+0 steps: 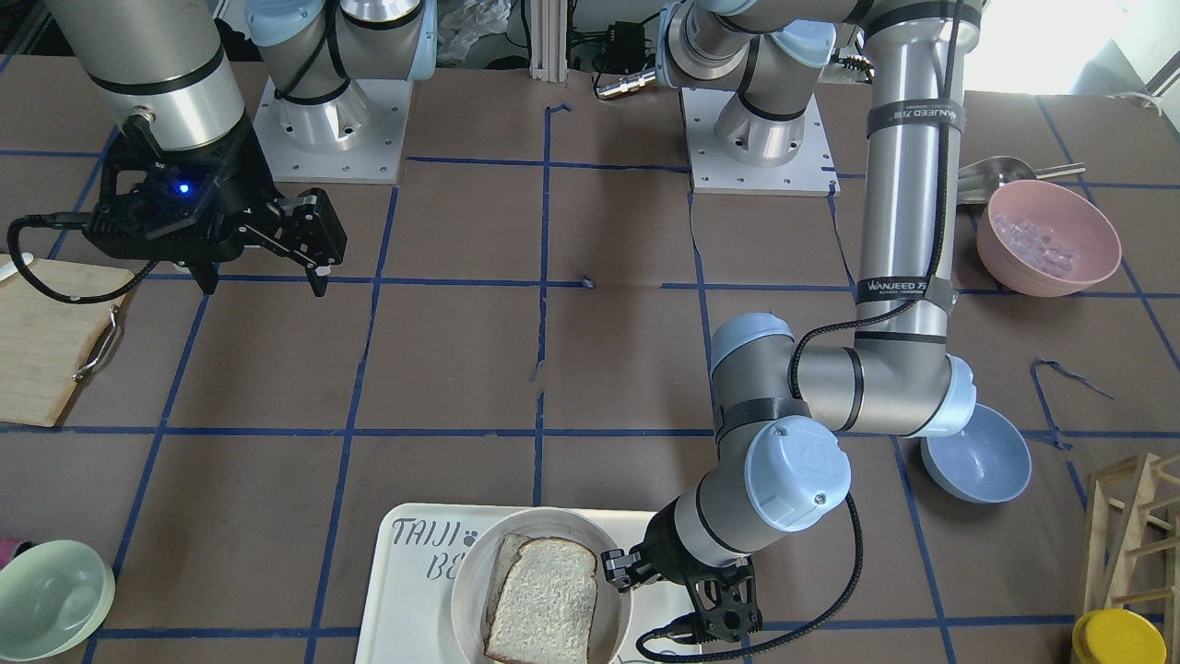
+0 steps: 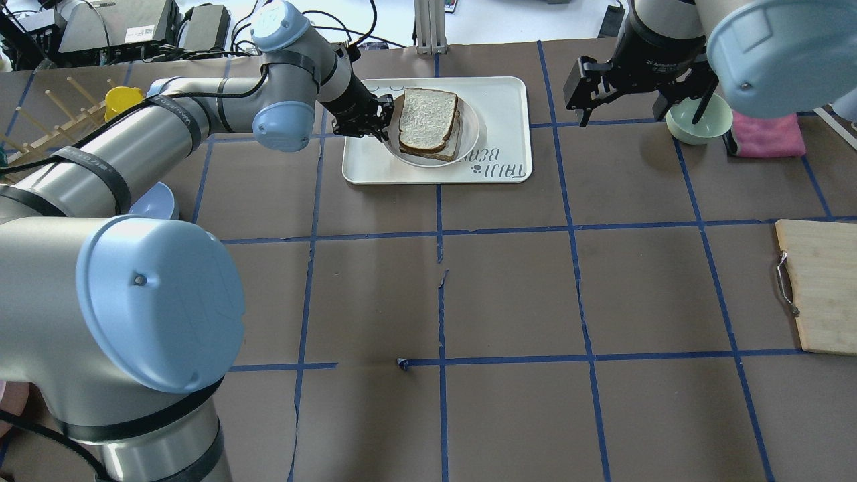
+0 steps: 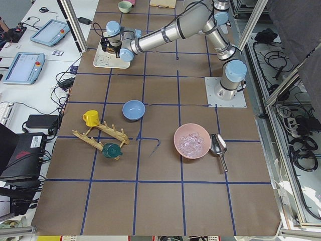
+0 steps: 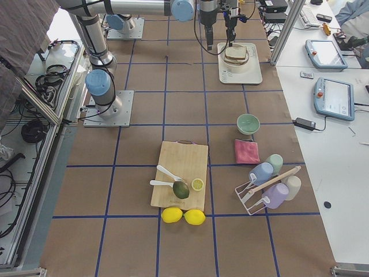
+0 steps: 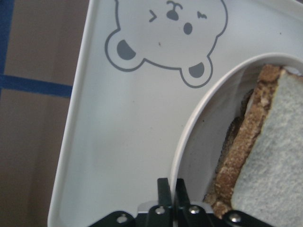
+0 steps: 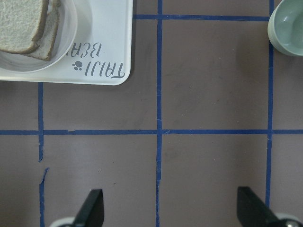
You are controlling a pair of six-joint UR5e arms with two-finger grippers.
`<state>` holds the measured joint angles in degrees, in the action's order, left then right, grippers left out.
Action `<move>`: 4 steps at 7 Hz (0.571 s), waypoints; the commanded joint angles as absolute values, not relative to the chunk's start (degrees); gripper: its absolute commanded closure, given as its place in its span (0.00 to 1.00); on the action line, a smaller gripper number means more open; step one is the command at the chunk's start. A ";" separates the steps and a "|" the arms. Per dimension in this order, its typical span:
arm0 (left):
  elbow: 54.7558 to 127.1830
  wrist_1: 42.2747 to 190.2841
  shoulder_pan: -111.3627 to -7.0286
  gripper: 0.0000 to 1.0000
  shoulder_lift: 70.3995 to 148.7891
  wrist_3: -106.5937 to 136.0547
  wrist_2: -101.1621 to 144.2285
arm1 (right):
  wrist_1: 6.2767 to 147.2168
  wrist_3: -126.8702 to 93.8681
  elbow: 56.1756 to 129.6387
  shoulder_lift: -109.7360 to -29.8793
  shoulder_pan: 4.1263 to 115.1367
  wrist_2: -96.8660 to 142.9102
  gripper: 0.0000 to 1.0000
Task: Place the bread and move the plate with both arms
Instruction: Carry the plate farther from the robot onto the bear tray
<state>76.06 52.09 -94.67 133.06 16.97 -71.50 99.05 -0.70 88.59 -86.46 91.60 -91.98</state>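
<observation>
The left gripper was closed on the near rim of the plate; in the wrist view its two fingers sat almost together with the thin edge pinched between them. The bread lay on that plate, flat on top of a second slice. It was slightly skewed, so the lower crust showed along one side. The plate rested on the white tray, toward the tray's left half.

The right gripper hung wide open and empty above the surface, well apart from the tray and just beside a green bowl.

The bread looked soft and light, and the stacked slices would probably slide if the plate tipped. The plate seemed stiff, smooth and probably slippery, and a one-sided pinch on a shallow rim would likely let it tilt. A second hold on the opposite rim would be the sensible place, keeping the plate level and the fingers clear of the crust.

The surface was brown paper marked off with blue tape, bare through the middle. A cutting board lay at its right edge and a pink cloth lay past the green bowl. A blue bowl sat under the left elbow. The room around it was a lab — cables, racks and tablets along the edges.
</observation>
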 commanded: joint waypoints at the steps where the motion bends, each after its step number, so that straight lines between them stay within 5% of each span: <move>1: 74.88 52.55 -96.32 0.01 134.30 21.25 -69.80 | 98.97 -0.70 88.59 -86.48 91.49 -91.93 0.00; 4: 74.53 57.62 -95.63 0.00 129.92 19.52 -69.43 | 98.88 -0.70 88.59 -86.48 91.49 -91.93 0.00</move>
<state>74.60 54.44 -95.97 131.92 20.39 -69.33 98.91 -0.70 88.59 -86.45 91.50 -92.00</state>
